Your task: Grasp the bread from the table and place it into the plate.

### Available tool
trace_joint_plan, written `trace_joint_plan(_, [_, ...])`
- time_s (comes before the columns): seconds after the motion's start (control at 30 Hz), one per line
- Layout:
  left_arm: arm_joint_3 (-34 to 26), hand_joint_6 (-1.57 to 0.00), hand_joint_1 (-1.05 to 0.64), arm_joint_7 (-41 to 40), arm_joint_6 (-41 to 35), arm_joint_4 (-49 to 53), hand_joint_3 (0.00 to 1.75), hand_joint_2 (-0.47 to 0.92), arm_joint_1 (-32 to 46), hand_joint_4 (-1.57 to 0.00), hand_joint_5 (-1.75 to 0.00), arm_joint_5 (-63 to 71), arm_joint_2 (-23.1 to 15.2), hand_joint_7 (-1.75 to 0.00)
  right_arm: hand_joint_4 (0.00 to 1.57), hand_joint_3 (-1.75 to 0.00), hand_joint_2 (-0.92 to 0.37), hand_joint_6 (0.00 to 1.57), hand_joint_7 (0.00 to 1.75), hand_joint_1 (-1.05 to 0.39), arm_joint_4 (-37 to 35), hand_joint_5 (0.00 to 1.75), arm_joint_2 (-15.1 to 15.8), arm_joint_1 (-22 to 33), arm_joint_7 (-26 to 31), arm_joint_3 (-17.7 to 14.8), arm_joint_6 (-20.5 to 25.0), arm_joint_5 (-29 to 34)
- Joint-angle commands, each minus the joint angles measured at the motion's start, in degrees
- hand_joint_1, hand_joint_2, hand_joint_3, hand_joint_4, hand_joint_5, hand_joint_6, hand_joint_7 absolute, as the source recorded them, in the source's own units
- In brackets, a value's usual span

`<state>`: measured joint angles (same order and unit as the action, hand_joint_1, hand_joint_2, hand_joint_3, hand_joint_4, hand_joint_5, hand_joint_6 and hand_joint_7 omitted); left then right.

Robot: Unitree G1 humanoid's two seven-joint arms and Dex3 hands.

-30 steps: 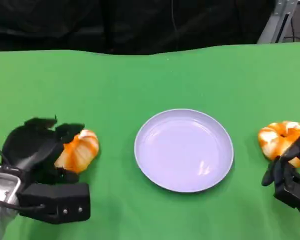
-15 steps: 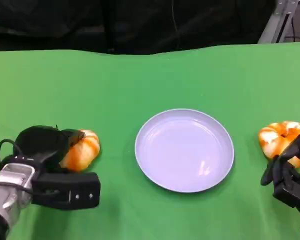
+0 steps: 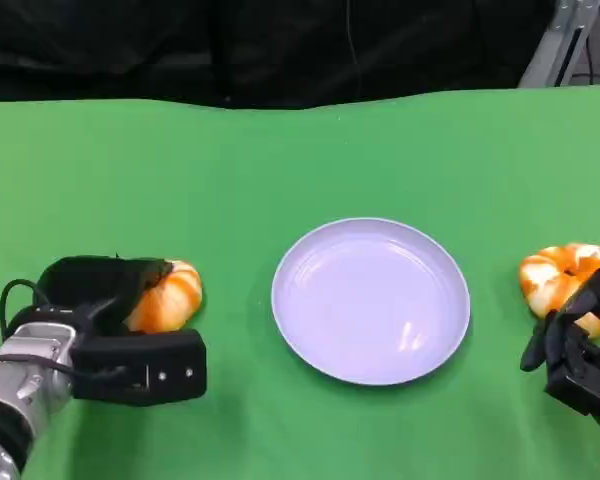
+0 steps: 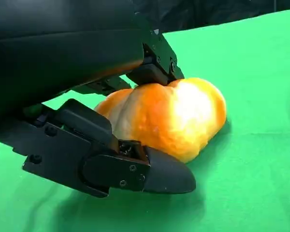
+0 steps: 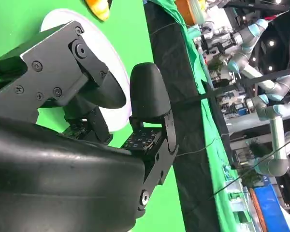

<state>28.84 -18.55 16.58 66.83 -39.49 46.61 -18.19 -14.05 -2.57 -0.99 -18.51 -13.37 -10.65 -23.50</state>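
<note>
— Two breads lie on the green table (image 3: 310, 150) in the head view. Where exactly are they?

— One bread (image 3: 168, 297) is at the left of the frame, a little below the middle. It rests on the cloth, well apart from the plate (image 3: 371, 300), which sits at the centre of the picture with nothing on it. The second bread (image 3: 560, 275) is at the right edge, also apart from the plate.

— What does the left hand (image 3: 100, 300) do?

— It is around the left bread. In the left wrist view the bread (image 4: 166, 118) sits between the black fingers (image 4: 157, 72) on one side and another finger (image 4: 135, 166) on the other side. The hand is still open, so it does not grasp the bread yet. The bread lies on the table, not lifted.

— And the right hand (image 3: 578, 345)?

— It is at the lower right corner of the head view, just below the second bread. The fingertips overlap the bread's lower edge in the picture, but I cannot tell if they touch it. In the right wrist view the fingers (image 5: 147, 94) are apart and hold nothing, but this hand is closed. Part of the plate (image 5: 120, 92) shows behind them in that view.
</note>
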Motion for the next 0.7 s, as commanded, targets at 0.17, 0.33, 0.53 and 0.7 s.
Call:
trace_joint_plan(0.17, [-0.4, -1.05, -0.26, -6.0, 2.1, 2.3, 0.31, 0.92, 0.8, -0.68, -1.10, -3.2, 1.0, -0.16, 0.90, -1.39, -0.45, 0.74, 1.67, -0.05, 0.8, 1.75, 0.6, 0.5, 0.4, -0.4, 0.4, -0.2])
trace_joint_plan(0.33, [-1.0, -0.67, -0.23, -7.3, 2.0, 3.0, 0.34, 0.92, 0.6, -0.52, -1.73, -5.0, 1.7, -1.29, 0.89, -1.38, -0.45, 0.74, 1.68, -0.05, 0.3, 1.75, 0.6, 0.2, 0.2, -0.5, 0.2, -0.3])
trace_joint_plan(0.53, [-1.7, -0.53, -0.21, -8.8, 1.3, 2.4, 0.37, 0.92, 0.7, -0.66, -1.75, -6.2, 2.1, -1.69, 0.91, -1.39, -0.44, 0.74, 1.68, -0.06, -0.3, 1.75, 0.6, 0.0, 0.2, -0.6, -0.3, -0.1])
trace_joint_plan(0.7, [-2.1, -0.48, -0.19, -9.5, 2.1, 0.7, 0.34, 0.92, 0.9, -0.66, -1.75, -7.1, 1.5, -1.74, 0.92, -1.41, -0.43, 0.76, 1.67, -0.05, 0.1, 1.75, 0.4, 0.1, 0.6, -0.6, 0.2, -0.3])
